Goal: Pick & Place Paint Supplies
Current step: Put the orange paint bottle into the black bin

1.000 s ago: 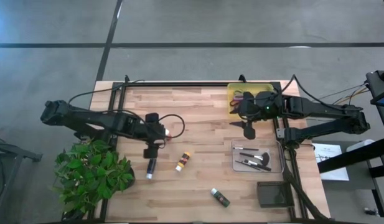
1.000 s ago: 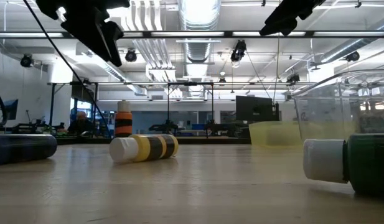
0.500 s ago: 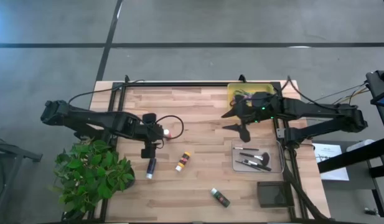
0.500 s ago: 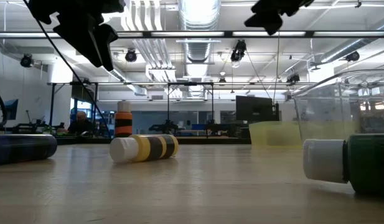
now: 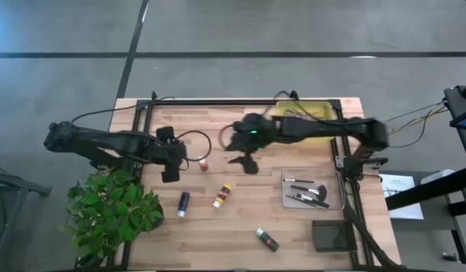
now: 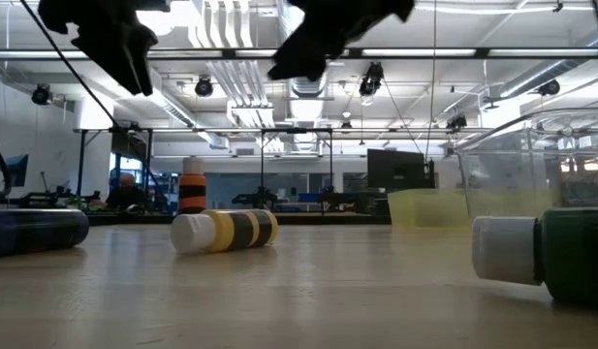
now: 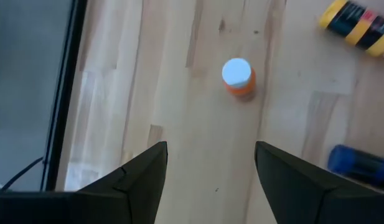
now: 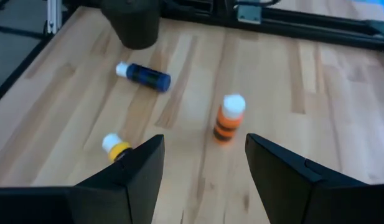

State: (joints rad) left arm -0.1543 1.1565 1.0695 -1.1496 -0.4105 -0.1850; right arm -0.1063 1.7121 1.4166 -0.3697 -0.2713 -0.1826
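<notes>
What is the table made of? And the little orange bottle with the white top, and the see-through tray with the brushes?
Table: looks like pale wood, matte, with visible planks and grain. Orange bottle: probably plastic, smooth, with a white cap. Brush tray: seems clear plastic, since the wood shows through it.

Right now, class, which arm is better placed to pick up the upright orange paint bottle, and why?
Probably the right: its open end effector faces the orange paint bottle squarely, between the fingers. The left end effector, also open, sits beside it.
</notes>
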